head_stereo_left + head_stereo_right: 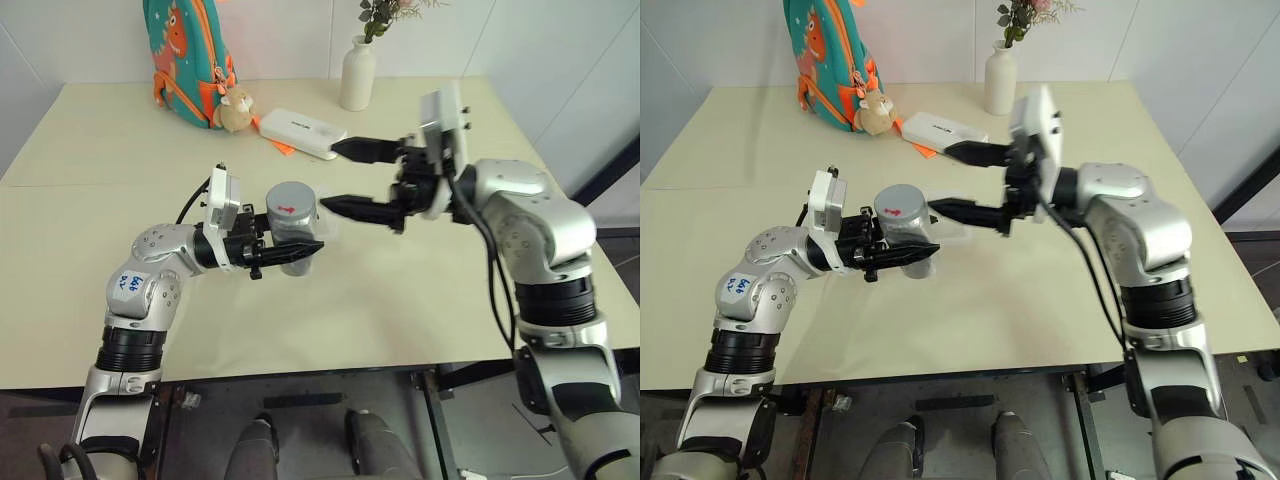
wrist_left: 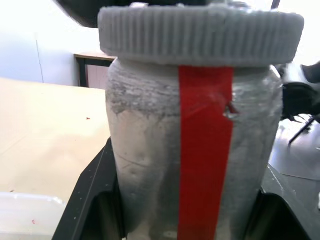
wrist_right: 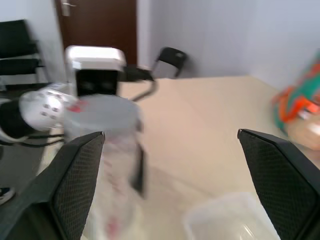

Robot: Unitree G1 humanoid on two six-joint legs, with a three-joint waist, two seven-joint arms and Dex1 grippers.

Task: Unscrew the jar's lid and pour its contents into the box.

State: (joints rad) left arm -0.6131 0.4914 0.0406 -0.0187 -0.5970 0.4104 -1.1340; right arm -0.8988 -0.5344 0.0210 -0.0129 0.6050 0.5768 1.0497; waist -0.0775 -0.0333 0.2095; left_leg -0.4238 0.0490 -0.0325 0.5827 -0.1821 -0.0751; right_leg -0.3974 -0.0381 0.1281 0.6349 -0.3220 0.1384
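My left gripper [image 1: 295, 242] is shut on the jar [image 1: 290, 228] and holds it upright a little above the table. The silver-grey lid [image 1: 291, 196], ribbed around its edge [image 2: 200, 32], sits on top of the jar. A red stripe runs down the jar's side [image 2: 205, 150]. The contents are hidden behind the cloudy wall. My right gripper [image 1: 330, 177] stands open just right of the lid, fingers pointing toward it and apart from it. The clear plastic box [image 3: 230, 220] lies on the table below and beside the jar.
At the back of the beige table [image 1: 420, 300] stand a teal and orange backpack [image 1: 185, 55] with a plush toy [image 1: 235, 110], a white oblong case [image 1: 300, 132] and a white vase [image 1: 357, 75] with flowers. The table's front edge runs just below my arms.
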